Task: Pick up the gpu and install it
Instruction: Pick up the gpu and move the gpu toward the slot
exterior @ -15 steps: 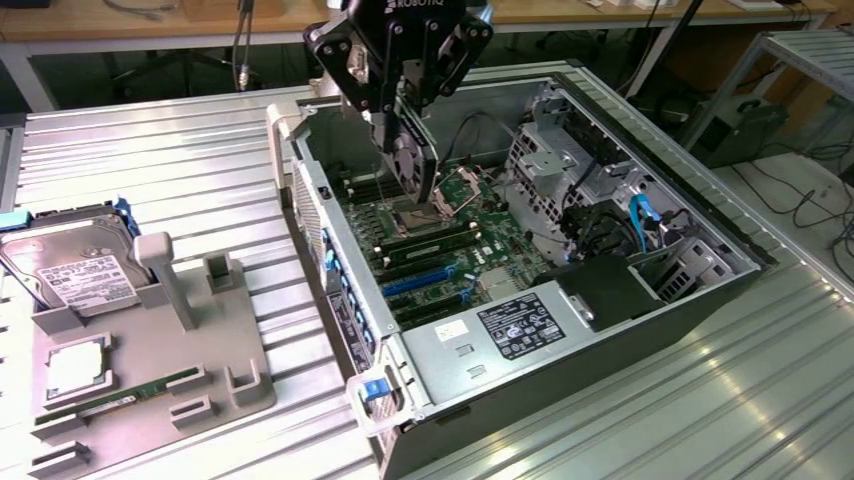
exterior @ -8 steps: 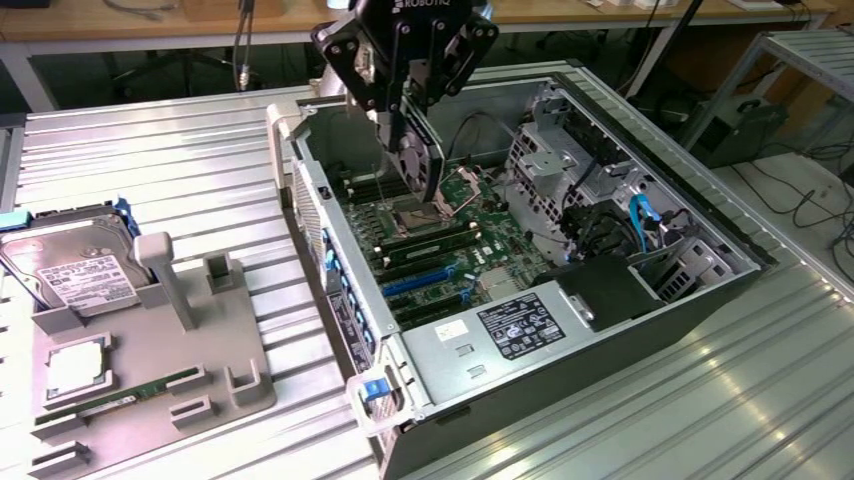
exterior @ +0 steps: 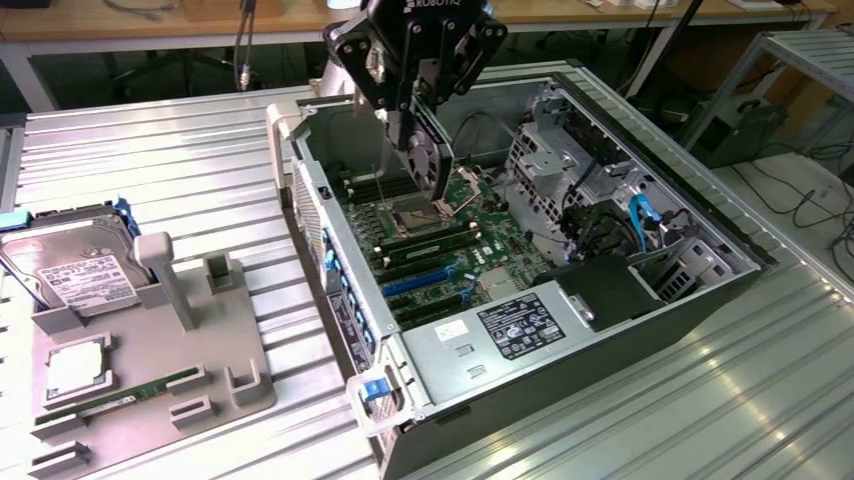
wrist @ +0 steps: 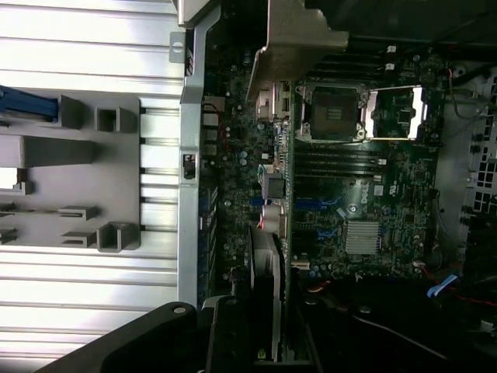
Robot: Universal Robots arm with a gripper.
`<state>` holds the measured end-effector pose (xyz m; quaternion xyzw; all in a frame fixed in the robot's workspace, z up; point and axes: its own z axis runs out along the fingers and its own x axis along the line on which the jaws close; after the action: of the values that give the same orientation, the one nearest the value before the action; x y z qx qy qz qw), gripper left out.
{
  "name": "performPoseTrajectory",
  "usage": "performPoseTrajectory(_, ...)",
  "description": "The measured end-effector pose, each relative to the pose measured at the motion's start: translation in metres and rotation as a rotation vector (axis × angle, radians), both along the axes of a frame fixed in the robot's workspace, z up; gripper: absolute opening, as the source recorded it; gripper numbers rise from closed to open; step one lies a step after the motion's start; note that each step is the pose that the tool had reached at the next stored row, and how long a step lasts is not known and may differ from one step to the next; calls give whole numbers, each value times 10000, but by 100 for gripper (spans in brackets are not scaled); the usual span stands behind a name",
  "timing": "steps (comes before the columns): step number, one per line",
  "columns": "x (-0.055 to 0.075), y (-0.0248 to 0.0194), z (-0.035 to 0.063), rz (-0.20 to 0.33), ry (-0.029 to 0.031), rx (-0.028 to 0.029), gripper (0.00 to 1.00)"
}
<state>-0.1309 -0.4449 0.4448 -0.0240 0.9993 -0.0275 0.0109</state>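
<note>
Quick status on the card install. The gripper (exterior: 416, 100) is pinched on the gpu (exterior: 427, 160), with one finger on each flat face near the card's upper edge. The card hangs upright, long side roughly level above the open computer case (exterior: 601, 370).

From the exterior view, its lower edge sits over the motherboard (exterior: 467, 260), right about at the open cpu socket (exterior: 407, 213). I honestly can't tell if it's touching the board or just above it. It's not in the blue slots (exterior: 424, 278). Those are further along the board, towards the end with the power supply (exterior: 514, 330) (the box with the black label).

The wrist view looks down the card edge-on. The gpu (wrist: 272, 256) runs from between the gripper (wrist: 268, 334) fingers out to its pale metal bracket (wrist: 291, 47). The cpu socket (wrist: 330, 109) is just beside that line, and the rest of the motherboard (wrist: 388, 194) spreads out past it.

Outside the case, on the exterior view's left, there's a grey parts tray (exterior: 160, 380) on the ribbed metal table (exterior: 160, 170). A hard drive (exterior: 74, 265) stands propped in the tray and a green ram stick (exterior: 120, 397) lies in one of its grooves. Both are well apart from the gripper.
</note>
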Motion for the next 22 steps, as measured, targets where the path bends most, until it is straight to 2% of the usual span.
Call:
performPoseTrajectory(7, 68, 0, -1, -1, 1, -2, 27)
performPoseTrajectory(22, 381, 0, -5, 0, 0, -3, 27)
